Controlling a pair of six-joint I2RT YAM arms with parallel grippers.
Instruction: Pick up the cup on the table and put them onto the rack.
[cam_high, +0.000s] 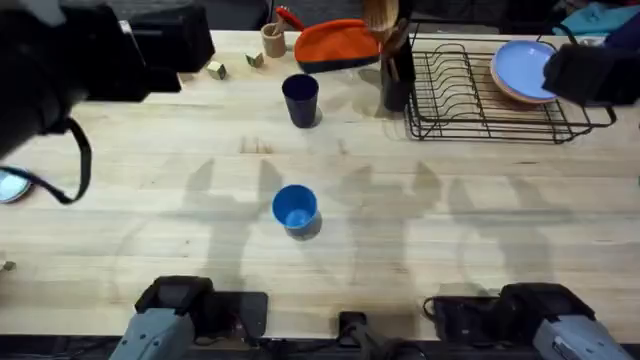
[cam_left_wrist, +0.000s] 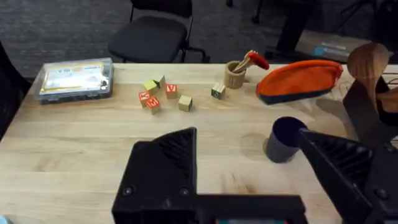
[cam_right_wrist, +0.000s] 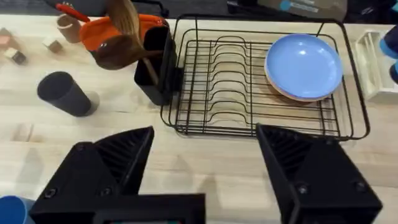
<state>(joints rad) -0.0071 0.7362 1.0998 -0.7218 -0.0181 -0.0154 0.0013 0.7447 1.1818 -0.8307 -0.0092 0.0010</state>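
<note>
Left arm (cam_high: 60, 60) large and blurred, rack (cam_high: 500, 110) partly hidden

Left end effector (cam_left_wrist: 249, 174) and right end effector (cam_right_wrist: 205, 168) both gape, raised.

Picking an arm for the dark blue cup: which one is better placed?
Left, probably. The left gripper is open with the dark blue cup just ahead between its fingers. The right gripper, also open, faces the rack, with that cup off to the side.
</note>
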